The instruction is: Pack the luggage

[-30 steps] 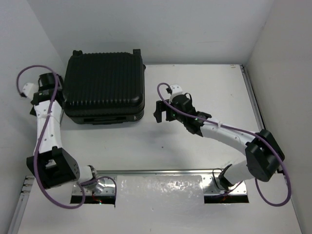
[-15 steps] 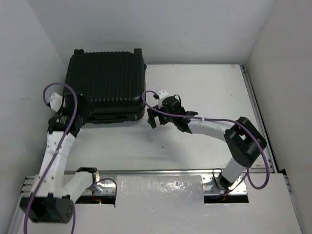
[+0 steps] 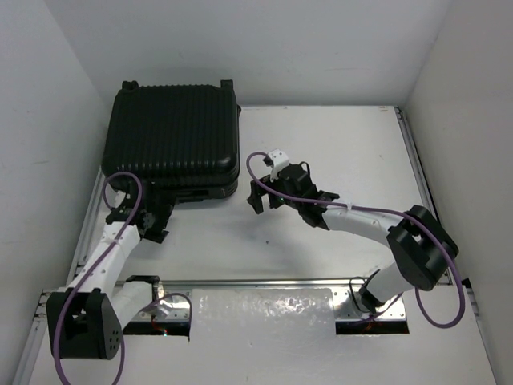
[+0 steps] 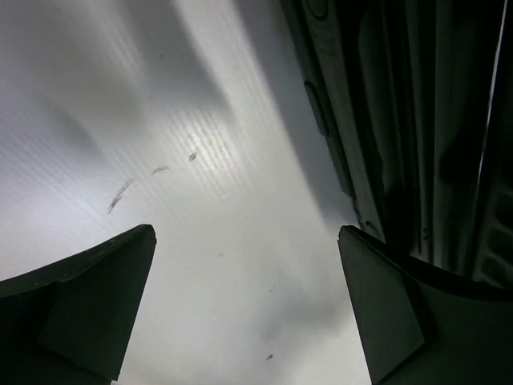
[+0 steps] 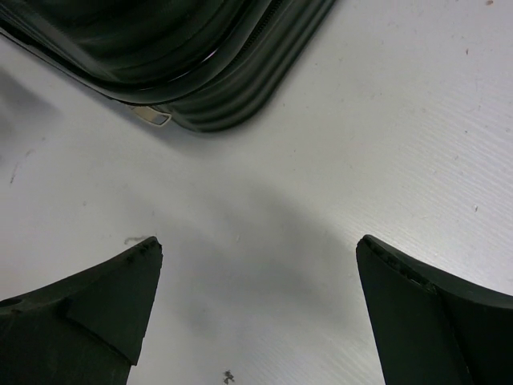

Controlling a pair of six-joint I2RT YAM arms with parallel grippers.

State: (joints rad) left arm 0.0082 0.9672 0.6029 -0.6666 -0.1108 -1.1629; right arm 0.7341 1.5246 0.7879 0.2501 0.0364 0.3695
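Note:
The luggage is a black ribbed hard-shell suitcase, lying shut and flat at the far left of the white table. My left gripper is open and empty, low over the table just in front of the case's near left corner. The left wrist view shows my left gripper over bare table, with the case's side to its right. My right gripper is open and empty, just off the case's near right corner. The right wrist view shows my right gripper, that corner and a metal zip pull.
White walls close in the table at the left, back and right. A metal rail and a translucent sheet run along the near edge between the arm bases. White table surface lies to the right of the case.
My left arm has swung from the case's left side round to its near left corner and dropped low. My right gripper went towards the case's near right corner, then drew back slightly.

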